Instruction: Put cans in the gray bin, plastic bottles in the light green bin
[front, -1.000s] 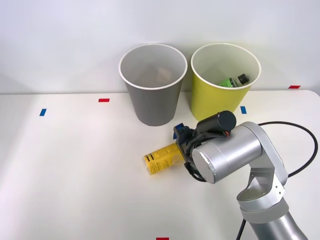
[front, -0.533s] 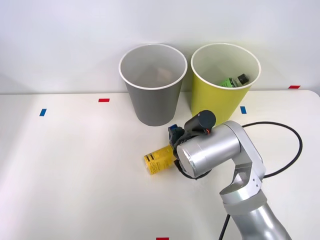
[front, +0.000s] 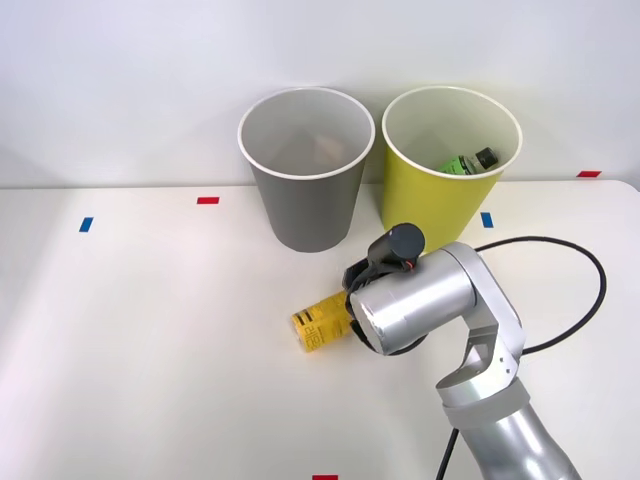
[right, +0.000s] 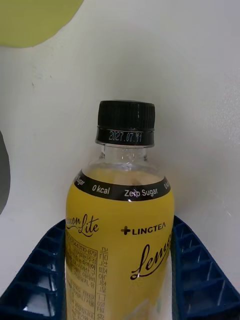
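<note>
The yellow plastic bottle (front: 318, 327) lies on its side on the white table, in front of the gray bin (front: 308, 210). Its cap end is hidden under my right arm's wrist (front: 410, 300). In the right wrist view, the yellow bottle (right: 120, 200) with its black cap sits between the blue fingers (right: 45, 265) of my right gripper (right: 120, 227), which press on both of its sides. A green bottle (front: 468, 161) lies inside the light green bin (front: 430, 210). A pale shape (front: 322, 150) rests in the gray bin; I cannot tell whether it is a can.
Both bins stand side by side at the table's back edge, against the wall. Small red tape marks (front: 207, 200) and blue tape marks (front: 85, 224) dot the table. A black cable (front: 590, 290) loops to the right of the arm.
My right arm has moved left and down over the yellow bottle, so the blue fingers are now hidden in the front view. The bottle has shifted slightly.
</note>
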